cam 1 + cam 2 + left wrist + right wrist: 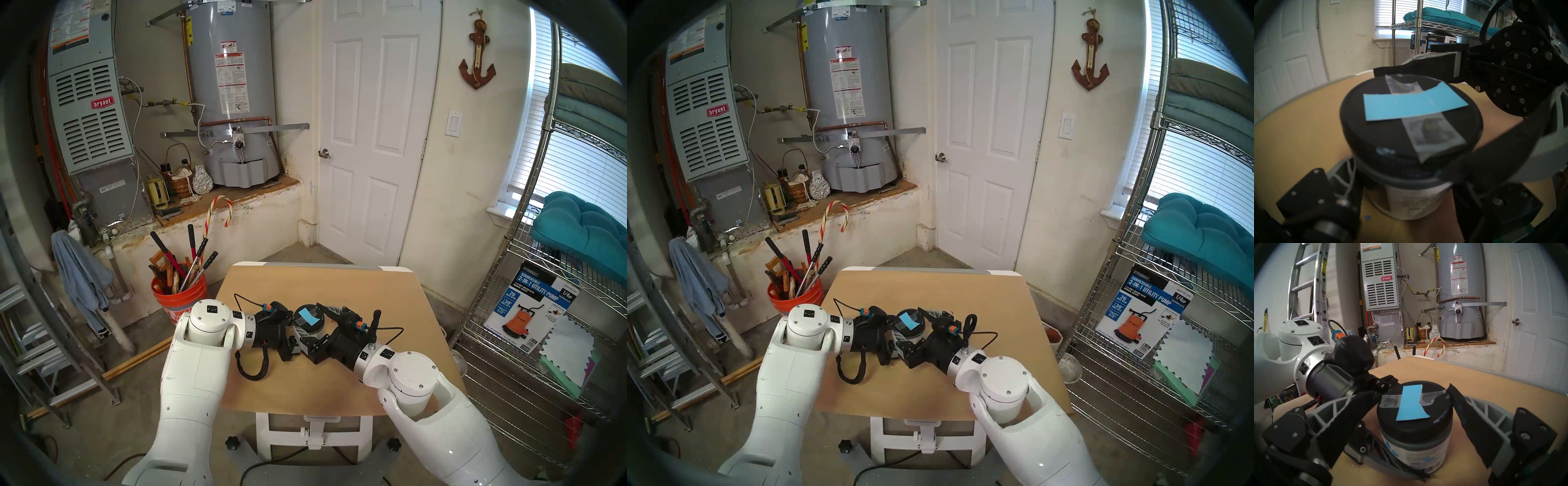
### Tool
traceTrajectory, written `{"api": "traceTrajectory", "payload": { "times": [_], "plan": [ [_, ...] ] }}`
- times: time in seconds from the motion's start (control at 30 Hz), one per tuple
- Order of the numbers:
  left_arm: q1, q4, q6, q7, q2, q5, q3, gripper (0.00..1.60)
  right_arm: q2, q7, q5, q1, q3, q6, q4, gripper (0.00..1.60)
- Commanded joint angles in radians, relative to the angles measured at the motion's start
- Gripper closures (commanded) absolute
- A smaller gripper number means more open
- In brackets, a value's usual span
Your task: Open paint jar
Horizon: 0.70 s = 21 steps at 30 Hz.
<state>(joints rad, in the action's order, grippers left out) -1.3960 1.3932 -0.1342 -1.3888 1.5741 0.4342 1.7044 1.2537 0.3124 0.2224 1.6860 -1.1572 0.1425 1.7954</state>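
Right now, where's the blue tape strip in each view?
Head left: blue tape strip centre, on black lid.
Head right: centre.
Left wrist: centre, lying crosswise.
Right wrist: lower centre.
Shared landmark: white door.

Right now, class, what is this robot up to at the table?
A two-armed robot is working on a small paint jar standing upright on the wooden table. The left gripper is clamped on the jar's body, low down, steadying it. The right gripper has its jaws spread on either side of the black lid, level with it but not yet closed on it. The lid, with its blue tape strip, is still on.
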Motion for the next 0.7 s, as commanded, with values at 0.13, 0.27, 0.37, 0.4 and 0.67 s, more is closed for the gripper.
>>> {"api": "traceTrajectory", "payload": {
  "times": [0.13, 0.27, 0.37, 0.4, 0.67],
  "plan": [
    [0.000, 0.005, -0.001, -0.002, 0.003, 0.000, -0.002, 1.60, 0.025, -0.016, -0.028, -0.027, 0.019, -0.026, -0.017, 0.00],
    [-0.002, 0.008, -0.003, -0.002, 0.002, 0.000, -0.001, 1.60, 0.027, -0.021, -0.034, -0.031, 0.018, -0.034, -0.019, 0.00],
    [-0.004, 0.011, -0.003, -0.003, 0.002, 0.000, 0.000, 1.60, 0.026, -0.021, -0.034, -0.032, 0.015, -0.036, -0.020, 0.00],
    [-0.004, 0.011, -0.004, -0.004, 0.002, 0.000, 0.000, 1.60, 0.025, -0.020, -0.033, -0.032, 0.014, -0.037, -0.019, 0.00],
    [-0.003, 0.008, -0.006, -0.010, 0.000, 0.000, -0.001, 1.60, -0.009, 0.038, -0.027, -0.057, 0.015, -0.038, -0.045, 1.19]
  ]
}}
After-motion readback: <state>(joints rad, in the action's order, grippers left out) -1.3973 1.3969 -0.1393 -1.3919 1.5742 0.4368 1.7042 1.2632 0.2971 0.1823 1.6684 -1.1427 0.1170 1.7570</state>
